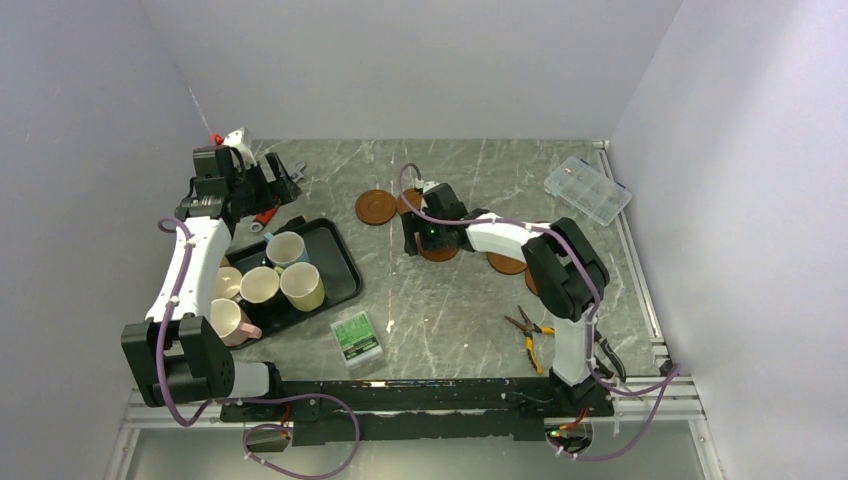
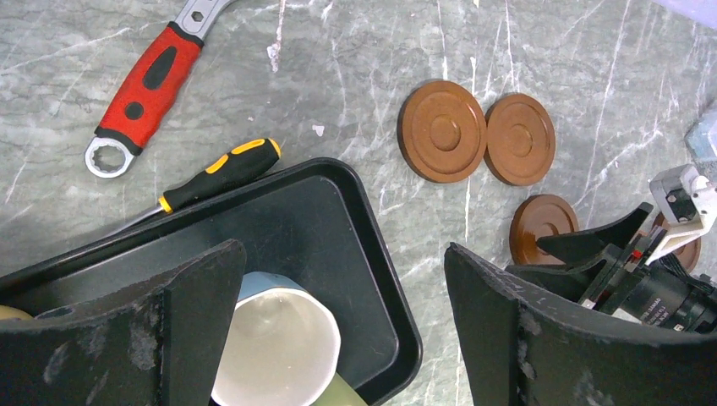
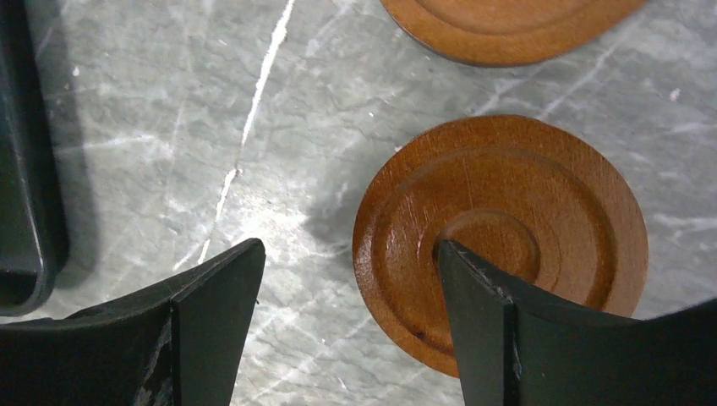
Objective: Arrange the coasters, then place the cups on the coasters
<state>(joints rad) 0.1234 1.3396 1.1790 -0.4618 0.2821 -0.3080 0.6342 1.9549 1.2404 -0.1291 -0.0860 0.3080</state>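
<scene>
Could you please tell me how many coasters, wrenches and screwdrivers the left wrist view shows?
Coasters: 4, one only a sliver at the right edge
Wrench: 1
Screwdriver: 1
Total: 6

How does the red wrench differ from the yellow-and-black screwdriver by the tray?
The wrench has a red grip with a black inlay; the screwdriver has a black handle with yellow trim. The wrench is thicker, ending in a silver ring; the screwdriver ends in a thin shaft. The screwdriver lies along the tray's rim; the wrench lies farther off. Both lie flat on the table, the wrench slanted more steeply.
</scene>
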